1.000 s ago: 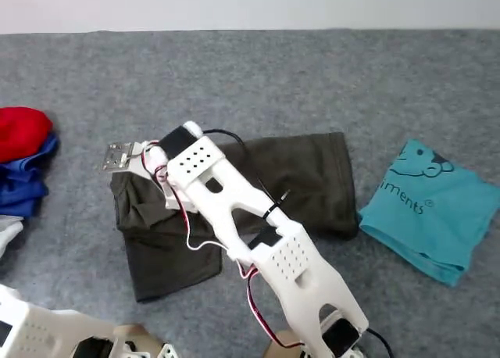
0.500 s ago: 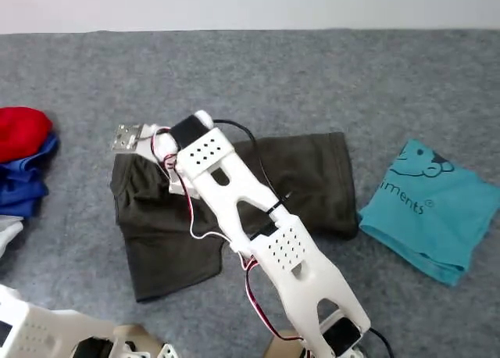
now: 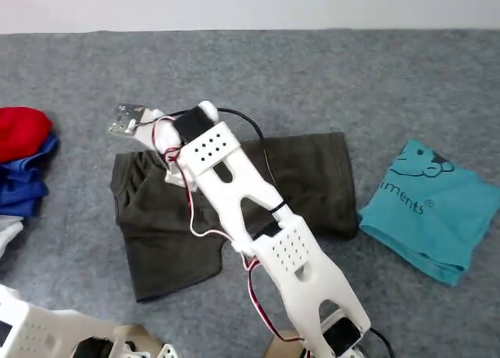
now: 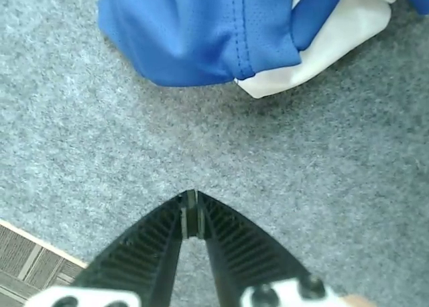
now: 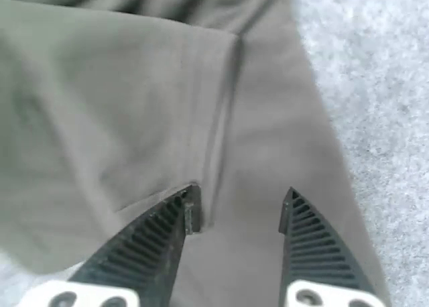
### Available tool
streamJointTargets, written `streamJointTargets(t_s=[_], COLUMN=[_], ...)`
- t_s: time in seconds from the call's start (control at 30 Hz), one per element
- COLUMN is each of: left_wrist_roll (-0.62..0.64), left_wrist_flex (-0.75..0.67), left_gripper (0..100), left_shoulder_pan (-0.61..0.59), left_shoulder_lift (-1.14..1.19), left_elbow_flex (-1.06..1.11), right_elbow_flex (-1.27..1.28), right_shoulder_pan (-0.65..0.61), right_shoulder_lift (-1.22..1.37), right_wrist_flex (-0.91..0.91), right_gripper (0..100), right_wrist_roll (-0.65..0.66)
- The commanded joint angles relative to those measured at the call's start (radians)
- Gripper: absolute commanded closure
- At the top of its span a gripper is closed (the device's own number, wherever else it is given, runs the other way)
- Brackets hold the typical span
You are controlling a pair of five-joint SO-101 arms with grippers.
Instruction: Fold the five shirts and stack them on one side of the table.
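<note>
High view: dark olive shirt point(image 3: 312, 178) lies spread at mid-desk point(image 3: 312, 76), rumpled at one end; right pincer point(image 5: 238, 210) low over its cloth, jaws apart; folded teal shirt point(image 3: 430, 209) just beside; red shirt point(image 3: 22, 131), blue shirt point(image 4: 194, 32), white shirt point(image 4: 322, 45) heaped at the left edge; left pincer point(image 4: 191, 216) near the blue one, tips together.

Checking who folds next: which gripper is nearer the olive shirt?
Right. The right gripper hangs just over the olive shirt; the left gripper is off by the blue shirt.
</note>
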Motion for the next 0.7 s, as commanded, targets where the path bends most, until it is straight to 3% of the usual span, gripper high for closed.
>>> streamJointTargets(t_s=[0.0,0.07,0.2,0.43,0.67], left_wrist_roll=[-0.009,-0.009,-0.009,-0.008,-0.008], left_wrist_flex=[-0.008,-0.008,-0.008,-0.014,-0.014], left_gripper=[99,99,99,99,99], left_shoulder_pan=[-0.021,-0.032,-0.037,-0.035,-0.032], left_shoulder_lift=[-0.011,-0.011,-0.011,-0.011,-0.009], left_elbow_flex=[-0.036,-0.036,-0.036,-0.036,-0.036], right_elbow_flex=[0.219,0.39,0.69,1.181,1.516], right_shoulder_pan=[-0.048,-0.073,-0.111,-0.122,-0.216], right_shoulder_lift=[-0.246,-0.351,-0.513,-0.745,-0.943], right_wrist_flex=[0.045,0.042,-0.012,-0.331,-0.552], right_gripper=[89.4,91.7,85.8,84.1,82.5], right_wrist_roll=[-0.008,-0.006,-0.006,0.055,0.06])
